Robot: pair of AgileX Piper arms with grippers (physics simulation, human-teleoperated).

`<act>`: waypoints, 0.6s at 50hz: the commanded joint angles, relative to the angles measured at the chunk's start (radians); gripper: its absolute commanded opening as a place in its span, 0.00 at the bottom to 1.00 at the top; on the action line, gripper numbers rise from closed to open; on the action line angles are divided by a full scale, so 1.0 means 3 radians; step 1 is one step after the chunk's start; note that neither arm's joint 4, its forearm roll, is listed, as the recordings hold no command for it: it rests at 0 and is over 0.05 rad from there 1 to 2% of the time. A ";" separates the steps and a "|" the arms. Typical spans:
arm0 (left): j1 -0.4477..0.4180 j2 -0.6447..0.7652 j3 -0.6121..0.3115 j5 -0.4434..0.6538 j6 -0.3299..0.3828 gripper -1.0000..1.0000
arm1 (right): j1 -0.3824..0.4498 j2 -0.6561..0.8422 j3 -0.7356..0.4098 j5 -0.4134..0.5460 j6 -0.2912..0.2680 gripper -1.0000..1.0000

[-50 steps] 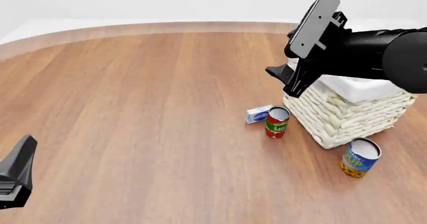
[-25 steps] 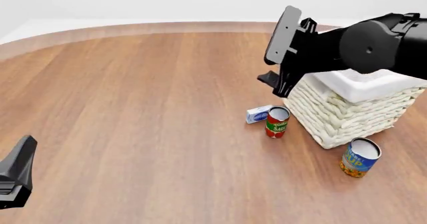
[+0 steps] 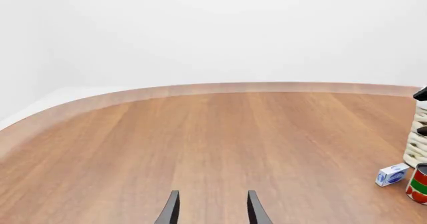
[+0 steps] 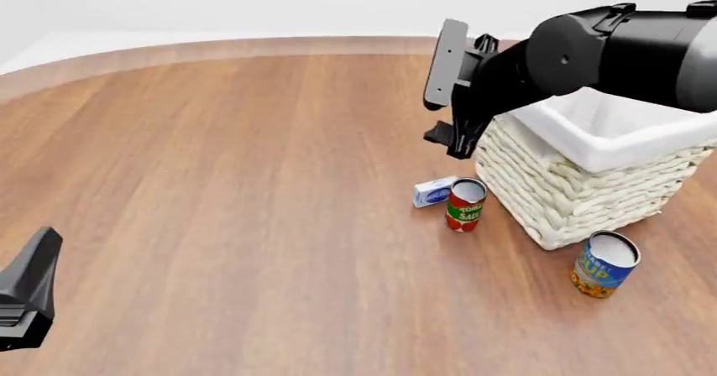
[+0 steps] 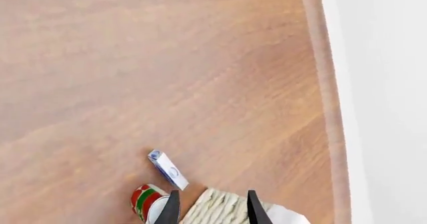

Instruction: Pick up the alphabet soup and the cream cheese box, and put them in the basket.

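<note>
Cream wicker basket (image 4: 572,193) with white lining sits at right; below it stands the blue-and-yellow alphabet soup can (image 4: 604,264), left of it the small blue-white cream cheese box (image 4: 434,190). Both grippers (image 3: 211,210) (image 5: 211,207) are parted, empty.

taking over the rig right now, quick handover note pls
Left gripper: open, empty, low at the near left of the table, far from the items.
Right gripper: open, empty, in the air by the basket's left side.
Basket: at right, nothing visible inside.
Cream cheese box: on the table left of the basket, touching or nearly touching the tomato sauce can.
Alphabet soup: upright, in front of the basket.
Done: nothing yet. Left: pick and place both items.
</note>
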 commanded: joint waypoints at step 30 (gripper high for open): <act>0.0000 0.0000 0.0000 0.0000 0.0000 1.00 | 0.0235 0.0451 -0.0314 0.0481 -0.0201 1.00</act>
